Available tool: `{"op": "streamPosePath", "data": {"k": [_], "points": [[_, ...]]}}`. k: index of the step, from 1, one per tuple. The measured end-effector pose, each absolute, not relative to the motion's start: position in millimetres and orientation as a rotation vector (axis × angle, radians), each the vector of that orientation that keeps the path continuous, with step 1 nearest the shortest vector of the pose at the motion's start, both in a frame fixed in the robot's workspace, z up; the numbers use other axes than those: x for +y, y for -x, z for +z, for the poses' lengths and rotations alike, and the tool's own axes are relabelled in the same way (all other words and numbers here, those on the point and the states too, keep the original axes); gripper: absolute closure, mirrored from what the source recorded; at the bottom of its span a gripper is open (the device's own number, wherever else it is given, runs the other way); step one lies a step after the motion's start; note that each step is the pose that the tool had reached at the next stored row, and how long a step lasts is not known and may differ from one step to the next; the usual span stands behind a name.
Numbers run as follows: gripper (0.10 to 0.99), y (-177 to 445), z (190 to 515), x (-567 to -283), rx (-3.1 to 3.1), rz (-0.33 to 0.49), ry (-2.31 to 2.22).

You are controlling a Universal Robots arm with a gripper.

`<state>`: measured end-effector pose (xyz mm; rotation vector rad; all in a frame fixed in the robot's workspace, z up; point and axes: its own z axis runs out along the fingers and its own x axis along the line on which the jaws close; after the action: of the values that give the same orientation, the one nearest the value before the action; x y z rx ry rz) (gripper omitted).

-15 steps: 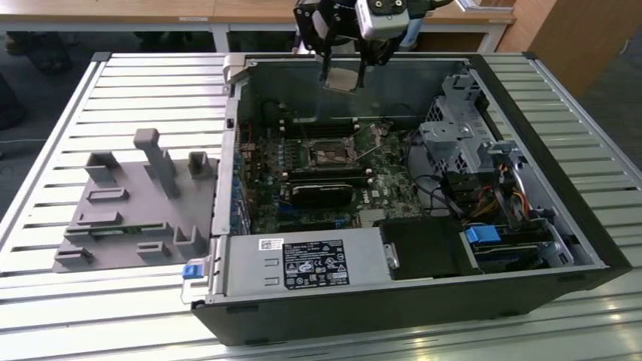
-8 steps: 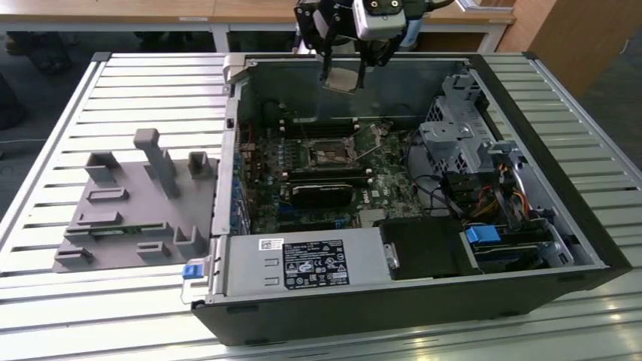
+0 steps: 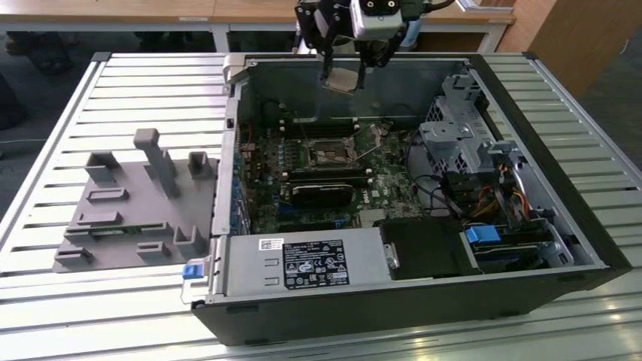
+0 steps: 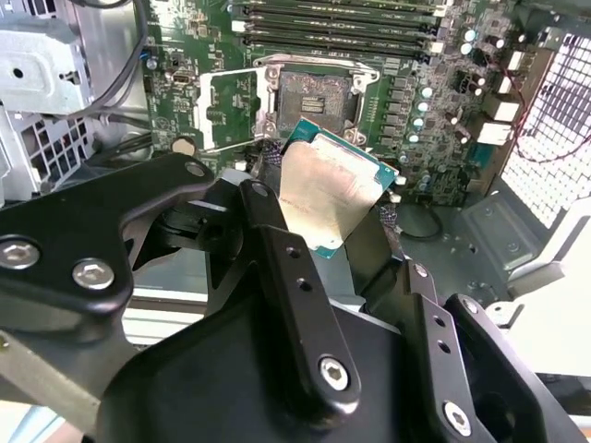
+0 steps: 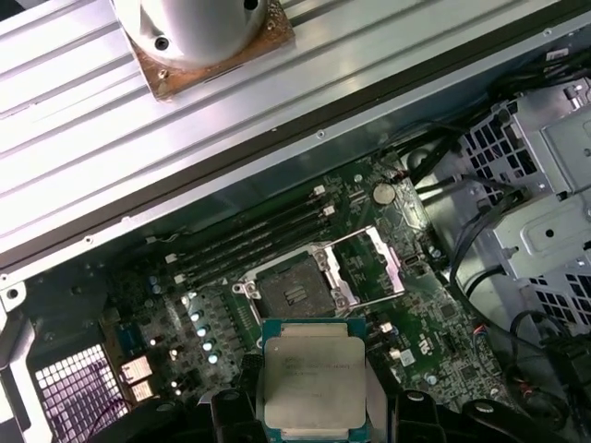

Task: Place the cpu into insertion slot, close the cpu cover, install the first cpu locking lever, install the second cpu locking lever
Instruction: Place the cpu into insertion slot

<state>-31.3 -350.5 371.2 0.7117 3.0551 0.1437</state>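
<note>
Slats of the tabletop [image 3: 101,90] carry the open computer case [image 3: 401,308], laid flat so its motherboard [image 3: 301,173] faces up. Its insertion slot [image 3: 328,156] sits bare, with the cpu cover [image 5: 386,256] swung aside to admit the chip. The hand [image 3: 344,75] grips the cpu [image 4: 332,189] by its edges, well above that slot.

Open black computer case [image 3: 401,320] sits on slatted metal table [image 3: 131,83], grey plastic fixture [image 3: 125,226] at exterior view's left, silver-rimmed insertion slot [image 3: 329,156] inside.

A robotics lab or test workshop: a ribbed silver aluminium worktop [image 3: 150,90] carries an opened black desktop computer case [image 3: 401,308] and a grey plastic fixture plate [image 3: 120,226], with pale wooden desks [image 3: 120,9] behind.
</note>
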Motion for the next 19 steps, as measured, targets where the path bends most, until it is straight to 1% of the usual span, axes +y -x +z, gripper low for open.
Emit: {"op": "streamPosePath", "data": {"k": [19], "points": [[0.561, 31.3, 370.8, -350.3, 3.002, 0.143, -0.891]]}}
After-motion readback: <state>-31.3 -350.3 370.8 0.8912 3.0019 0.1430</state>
